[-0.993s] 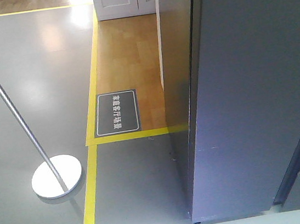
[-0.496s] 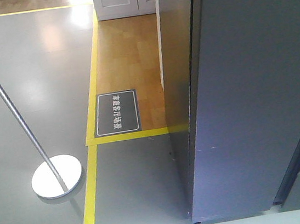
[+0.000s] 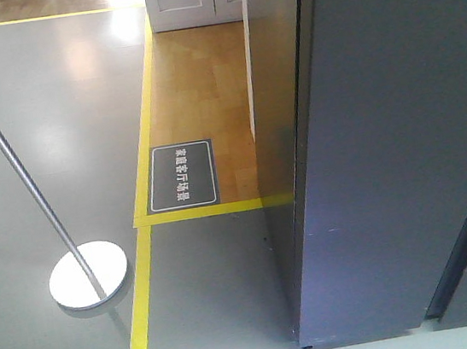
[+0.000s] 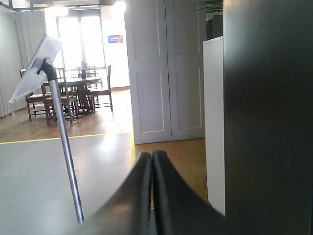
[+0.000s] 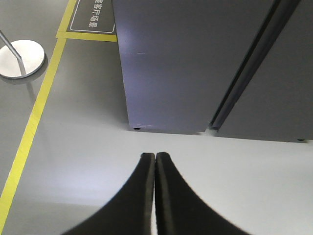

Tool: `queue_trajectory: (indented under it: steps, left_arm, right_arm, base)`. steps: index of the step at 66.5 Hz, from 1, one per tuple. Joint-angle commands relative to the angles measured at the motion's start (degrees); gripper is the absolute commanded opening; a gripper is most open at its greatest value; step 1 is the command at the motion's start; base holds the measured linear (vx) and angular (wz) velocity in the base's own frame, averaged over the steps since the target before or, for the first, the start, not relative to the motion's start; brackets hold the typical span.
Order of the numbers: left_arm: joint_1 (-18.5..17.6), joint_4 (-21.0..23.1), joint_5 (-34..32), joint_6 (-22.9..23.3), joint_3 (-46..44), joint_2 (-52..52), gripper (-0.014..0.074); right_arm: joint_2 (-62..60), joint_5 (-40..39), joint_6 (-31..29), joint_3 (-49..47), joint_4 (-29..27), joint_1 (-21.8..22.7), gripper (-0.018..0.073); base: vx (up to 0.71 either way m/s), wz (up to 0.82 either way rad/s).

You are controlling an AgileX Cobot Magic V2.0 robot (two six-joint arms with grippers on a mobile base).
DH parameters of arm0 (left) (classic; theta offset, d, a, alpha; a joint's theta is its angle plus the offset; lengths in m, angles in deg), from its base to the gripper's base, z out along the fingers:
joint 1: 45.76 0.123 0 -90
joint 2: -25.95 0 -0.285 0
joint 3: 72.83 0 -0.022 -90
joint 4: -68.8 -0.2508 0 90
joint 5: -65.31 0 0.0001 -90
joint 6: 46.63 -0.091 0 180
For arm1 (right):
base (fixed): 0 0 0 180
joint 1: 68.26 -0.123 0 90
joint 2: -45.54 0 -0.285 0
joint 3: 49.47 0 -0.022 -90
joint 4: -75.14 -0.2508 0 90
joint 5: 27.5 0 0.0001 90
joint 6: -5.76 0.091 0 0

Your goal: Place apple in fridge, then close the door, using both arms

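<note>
Two matte-black grippers, each seen from its own wrist camera. Left gripper (image 4: pixel 151 156): fingers pressed together, nothing between them, pointing into a room with white panelled doors (image 4: pixel 164 68) and a slanted silver pole (image 4: pixel 63 147) bearing a tilted white sign. Right gripper (image 5: pixel 155 157): fingers likewise pressed together and empty, pointing down at grey floor (image 5: pixel 220 186) just before the tall dark grey fridge (image 5: pixel 190 58).

Front view: dark grey door (image 3: pixel 392 136) fills the right side, standing closed or nearly so; which, cannot be told. Round red apple: not visible in any view. Yellow floor tape (image 3: pixel 140 316), a black floor placard (image 3: pixel 181 175) and a round white pole base (image 3: pixel 88 274) lie left.
</note>
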Motion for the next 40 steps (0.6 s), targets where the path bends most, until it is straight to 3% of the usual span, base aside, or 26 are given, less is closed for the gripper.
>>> queue_trajectory:
  steps: [1, 40]
  left_arm:
    - [-0.05, 0.65, -3.97, -0.20, 0.78, -0.86, -0.0006]
    - [-0.05, 0.55, -3.29, -0.20, 0.72, -0.86, -0.0006]
  right_arm:
    - [0.86, -3.00, -0.15, -1.42, 0.54, -0.03, -0.0004]
    - [0.86, -3.00, -0.15, -1.42, 0.54, -0.03, -0.0004]
  base:
    - [0.00, 0.00]
    - [0.00, 0.00]
